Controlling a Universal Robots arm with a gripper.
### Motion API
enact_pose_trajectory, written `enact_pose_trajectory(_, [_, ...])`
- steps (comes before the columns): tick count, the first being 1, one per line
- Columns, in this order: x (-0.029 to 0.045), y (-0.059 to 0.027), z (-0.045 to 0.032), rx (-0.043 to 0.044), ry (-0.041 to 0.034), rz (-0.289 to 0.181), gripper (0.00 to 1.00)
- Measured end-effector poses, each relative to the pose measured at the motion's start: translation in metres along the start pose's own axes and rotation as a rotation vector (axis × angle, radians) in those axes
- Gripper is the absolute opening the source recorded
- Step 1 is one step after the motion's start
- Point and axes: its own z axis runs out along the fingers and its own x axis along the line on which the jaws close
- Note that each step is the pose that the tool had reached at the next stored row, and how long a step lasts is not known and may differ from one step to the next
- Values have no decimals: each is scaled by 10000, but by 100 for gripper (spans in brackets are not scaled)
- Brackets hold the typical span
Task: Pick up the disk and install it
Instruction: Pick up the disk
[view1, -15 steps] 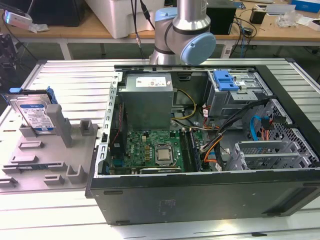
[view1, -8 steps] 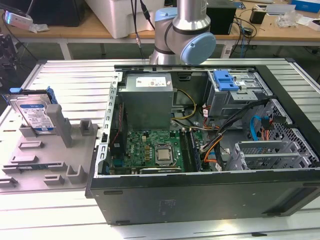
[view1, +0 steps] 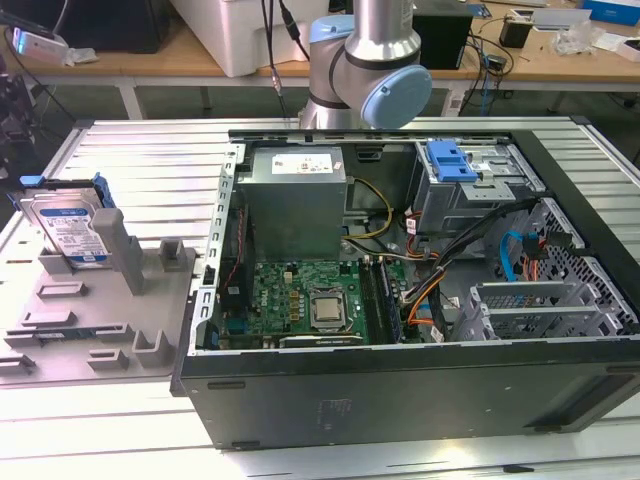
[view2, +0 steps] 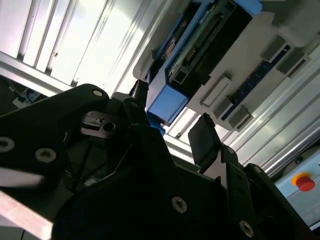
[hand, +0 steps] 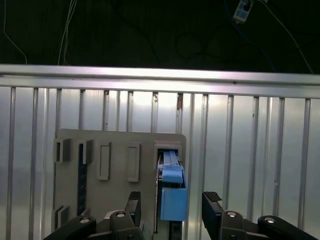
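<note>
Ribbed aluminium tabletop (view1: 130, 140) carried an open computer case (view1: 400, 400) lying on its side, with the robot arm (view1: 370, 60) rising behind it in the exterior view. Just beside the case, toward the exterior view's left, a grey moulded holder (view1: 100, 320) kept the disk (view1: 70, 232) standing on edge in a slot. In the first wrist view the gripper (hand: 173, 200) was spread wide, its black fingers (hand: 212, 202) either side of the disk's blue carrier end, not clamping it.

Grey posts (view1: 127, 245) flank the disk (view1: 72, 232), open above.
</note>
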Motion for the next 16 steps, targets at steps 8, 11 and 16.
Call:
enact_pose_trajectory(8, [14, 1, 40, 1, 0, -15, 60])
enact_pose_trajectory(11, [25, 1, 55, 2, 0, -14, 60])
enact_pose_trajectory(16, [27, 0, 81, 2, -1, -15, 60])
